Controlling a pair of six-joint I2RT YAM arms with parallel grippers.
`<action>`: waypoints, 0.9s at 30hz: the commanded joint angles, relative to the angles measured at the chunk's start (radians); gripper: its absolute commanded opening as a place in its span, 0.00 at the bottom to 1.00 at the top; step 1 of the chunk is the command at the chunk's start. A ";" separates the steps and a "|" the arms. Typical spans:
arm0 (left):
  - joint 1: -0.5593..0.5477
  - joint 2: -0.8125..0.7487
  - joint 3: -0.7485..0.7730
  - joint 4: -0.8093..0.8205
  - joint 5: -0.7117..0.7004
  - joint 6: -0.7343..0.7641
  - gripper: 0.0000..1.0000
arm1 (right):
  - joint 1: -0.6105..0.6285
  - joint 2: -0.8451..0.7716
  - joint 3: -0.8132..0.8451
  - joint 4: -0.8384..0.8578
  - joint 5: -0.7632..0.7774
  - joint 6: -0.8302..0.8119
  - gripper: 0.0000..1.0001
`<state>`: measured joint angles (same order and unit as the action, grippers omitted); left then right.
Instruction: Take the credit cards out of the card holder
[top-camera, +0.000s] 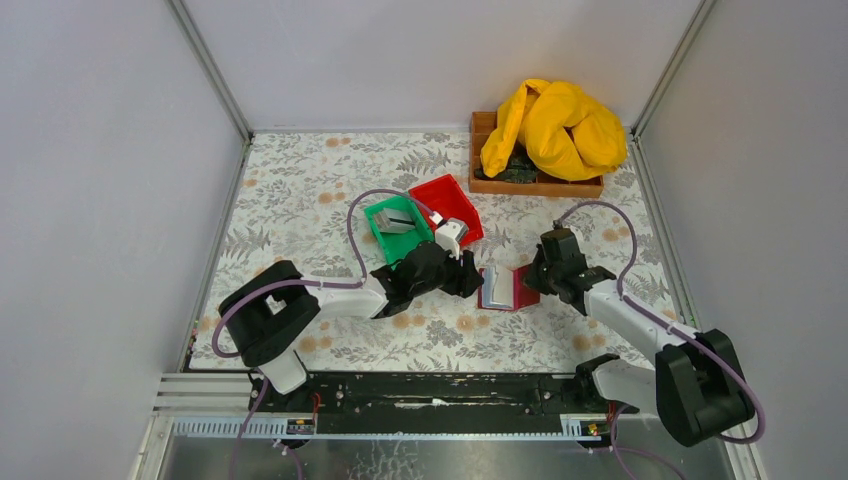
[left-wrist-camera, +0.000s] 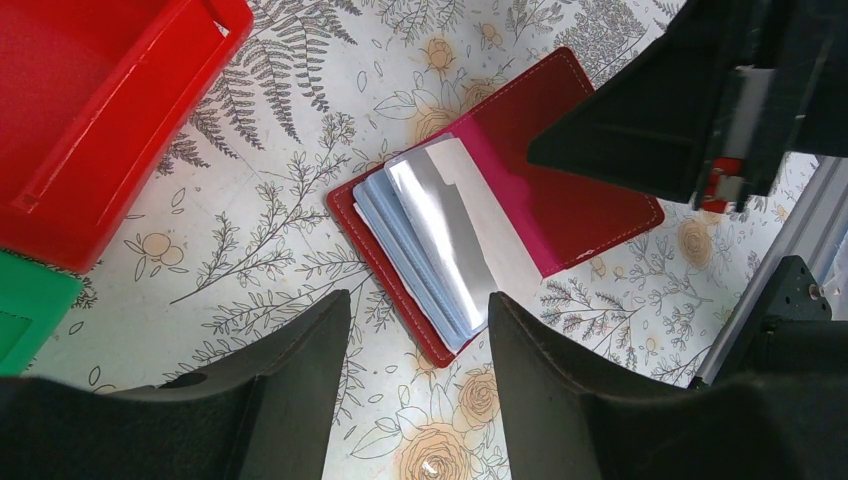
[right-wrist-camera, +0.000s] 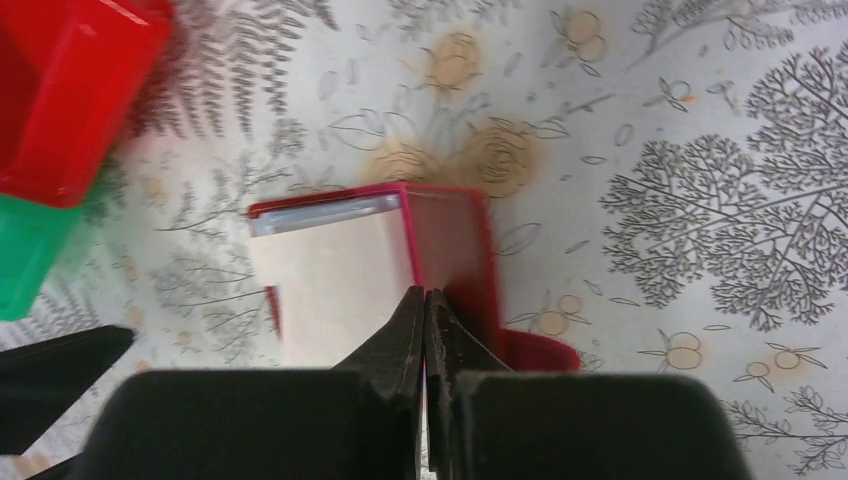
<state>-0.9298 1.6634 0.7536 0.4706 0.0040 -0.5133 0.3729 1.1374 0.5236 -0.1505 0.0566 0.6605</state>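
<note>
Left wrist view: the holder (left-wrist-camera: 590, 200), not pinched by the right end effector (right-wrist-camera: 425, 305), could be tugged along by the open left end effector (left-wrist-camera: 418, 300) pulling cards (left-wrist-camera: 440, 220).

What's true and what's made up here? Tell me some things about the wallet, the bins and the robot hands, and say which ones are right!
1. The card holder lies open on the table. True.
2. The left gripper is open. True.
3. The credit cards are spread out on the table. False: they sit tucked in the card holder.
4. The yellow cloth fills the green bin. False: it is piled on the wooden tray at the back.
5. The red bin sits right next to the green bin. True.
6. The right gripper is wide open. False: its fingers are pressed shut at the card holder's cover.
</note>
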 joint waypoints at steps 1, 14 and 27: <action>-0.005 -0.004 0.020 0.031 0.011 0.011 0.60 | -0.020 0.051 -0.016 0.056 -0.009 0.001 0.00; -0.003 -0.006 0.029 0.013 0.023 0.019 0.76 | -0.021 0.228 -0.041 0.252 -0.196 0.034 0.00; -0.006 0.000 -0.002 0.075 0.038 -0.096 0.73 | -0.031 0.199 -0.051 0.252 -0.200 0.027 0.00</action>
<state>-0.9298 1.6634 0.7555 0.4648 0.0162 -0.5545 0.3500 1.3655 0.4793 0.1043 -0.1257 0.6937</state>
